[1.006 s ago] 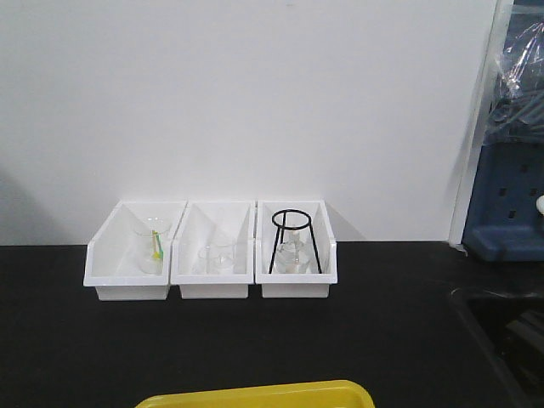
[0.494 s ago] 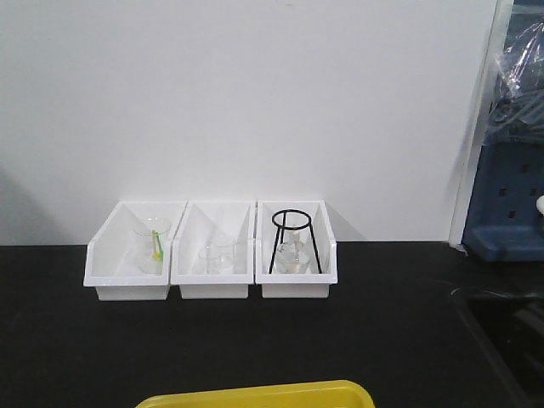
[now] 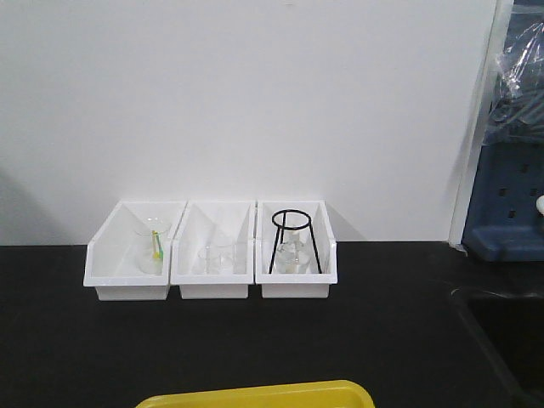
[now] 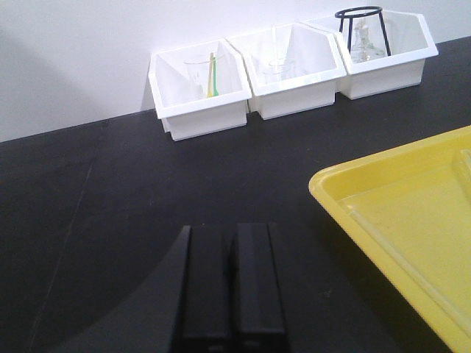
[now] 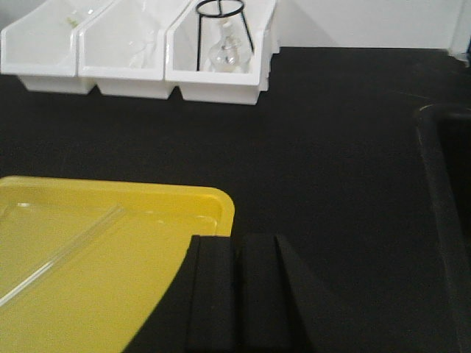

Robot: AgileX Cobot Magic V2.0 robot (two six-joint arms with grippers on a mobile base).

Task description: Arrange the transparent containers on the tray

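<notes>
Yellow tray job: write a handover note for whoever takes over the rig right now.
Left end effector: shut, holding nothing, low over the black bench left of the tray.
Right end effector: shut, holding nothing, at the tray's near right corner.
Bright-yellow shallow plastic tray: at the front of the bench.
Done: what looks like one long clear glass test tube lies diagonally in the tray.
Left: no other tubes are clearly visible. The three white plastic bins at the wall show beakers, a flask and a black wire stand, so check them first.
</notes>
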